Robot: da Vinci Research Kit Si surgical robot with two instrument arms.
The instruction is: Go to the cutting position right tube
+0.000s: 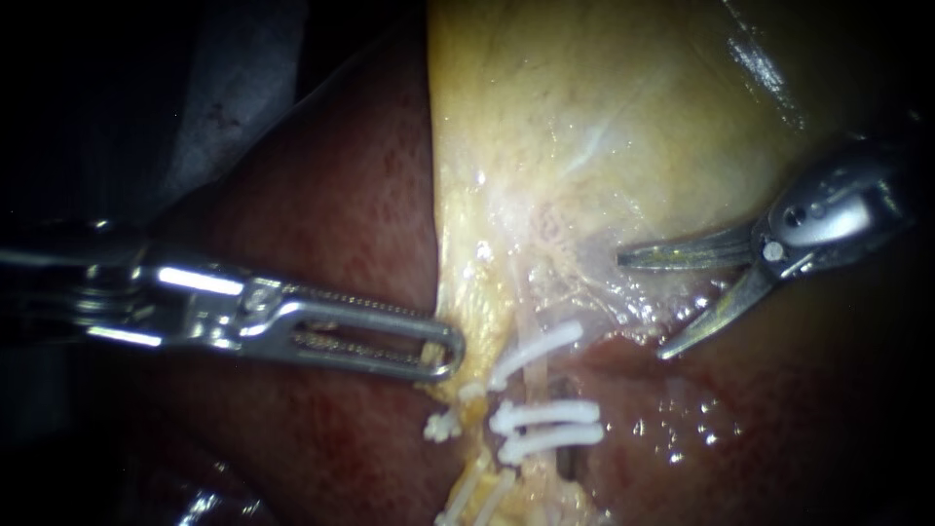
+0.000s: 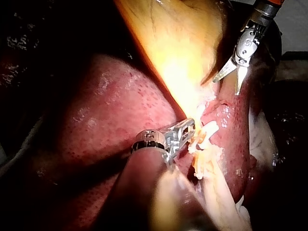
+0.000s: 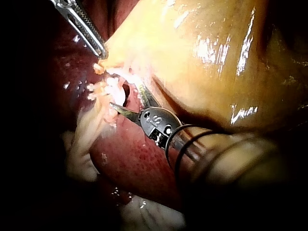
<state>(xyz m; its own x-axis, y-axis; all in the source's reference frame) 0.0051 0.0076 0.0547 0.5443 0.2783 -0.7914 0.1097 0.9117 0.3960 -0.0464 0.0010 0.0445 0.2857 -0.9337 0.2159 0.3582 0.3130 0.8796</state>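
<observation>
Two instruments, left instrument (image 1: 450,351) and right instrument (image 1: 641,306), one gallbladder (image 1: 604,117), one liver (image 1: 341,214), about six clips (image 1: 545,416)

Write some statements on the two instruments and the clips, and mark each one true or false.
1. The right instrument holds its two curved blades open. True.
2. Those blades are closed across a clip. False: they stand clear of the white clips, nearer the gallbladder, and nothing is gripped.
3. The claw of the left instrument is shut on the gallbladder's edge. True, as far as the endoscope view shows.
4. The left instrument's shaft crosses over the gallbladder. False: it comes in over the dark red liver.
5. Only one clip is in view. False: there are several white clips.
</observation>
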